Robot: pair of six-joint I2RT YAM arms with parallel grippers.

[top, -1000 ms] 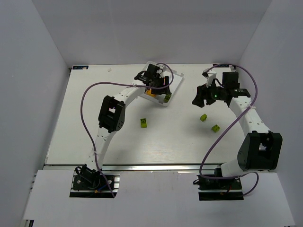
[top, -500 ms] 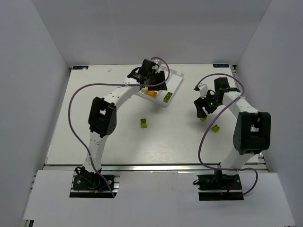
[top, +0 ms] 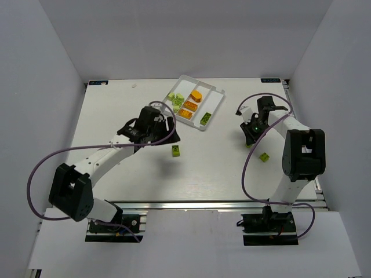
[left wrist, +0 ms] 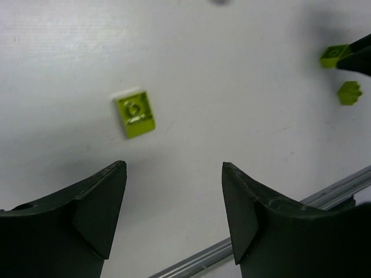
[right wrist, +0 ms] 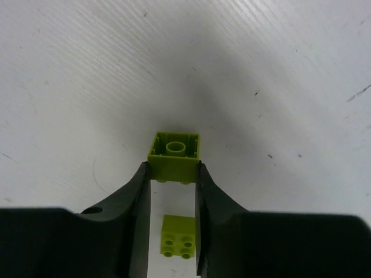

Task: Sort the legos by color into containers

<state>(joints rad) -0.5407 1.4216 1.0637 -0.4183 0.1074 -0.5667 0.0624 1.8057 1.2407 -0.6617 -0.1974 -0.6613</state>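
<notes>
The white tray (top: 215,91) lies at the back centre. Its left compartment holds light yellow-green bricks (top: 175,99), the middle one orange pieces (top: 191,104), the right one a green brick (top: 205,119). My left gripper (top: 170,134) is open and empty, just behind a loose yellow-green brick (top: 175,150); the left wrist view shows that brick (left wrist: 134,114) ahead of the open gripper (left wrist: 174,168). My right gripper (right wrist: 173,166) is shut on a yellow-green brick (right wrist: 174,154), low over the table at the right (top: 249,141). Another yellow-green brick (right wrist: 178,234) lies below the fingers, also seen from above (top: 264,156).
White walls enclose the table on three sides. An aluminium rail (top: 191,202) runs along the near edge. Purple cables loop from both arms over the table. The left wrist view also shows the right gripper's brick (left wrist: 333,55) and the loose one (left wrist: 349,92) at far right.
My left gripper left the tray and swung back to the middle of the table, beside the loose brick. My right gripper came down over the brick at the right and shut on it.
</notes>
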